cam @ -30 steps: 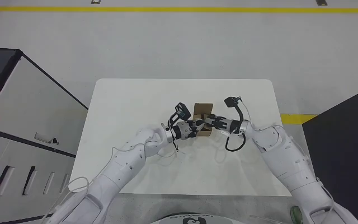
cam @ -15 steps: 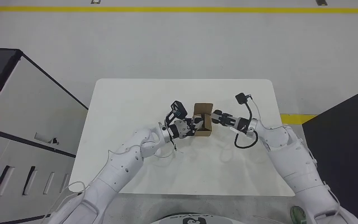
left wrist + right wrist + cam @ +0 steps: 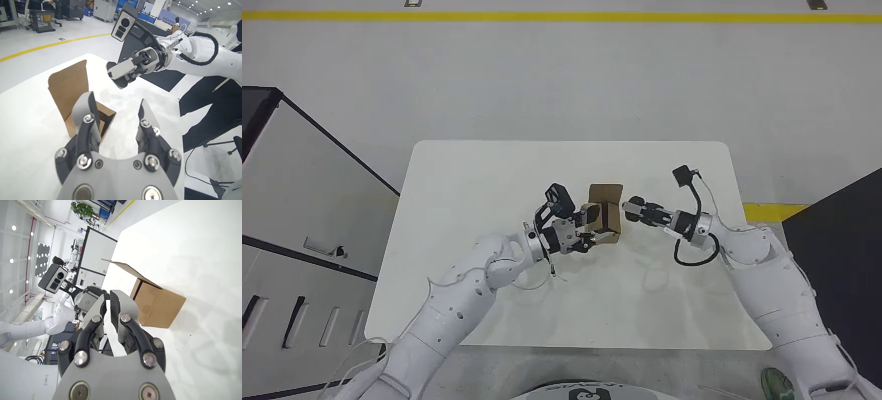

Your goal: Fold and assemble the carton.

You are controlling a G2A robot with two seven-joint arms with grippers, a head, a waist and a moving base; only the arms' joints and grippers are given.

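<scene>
Left claw (image 3: pixel 116 98) spread, right claw (image 3: pixel 109 296) closed, two flanking one carton (image 3: pixel 157 306).

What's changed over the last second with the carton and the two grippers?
The right gripper drew back off the carton, rightward in the top view, and now hangs shut clear of it. The left gripper rose a little and opened at the carton's other side. The carton kept its place on the table, flap up.
</scene>
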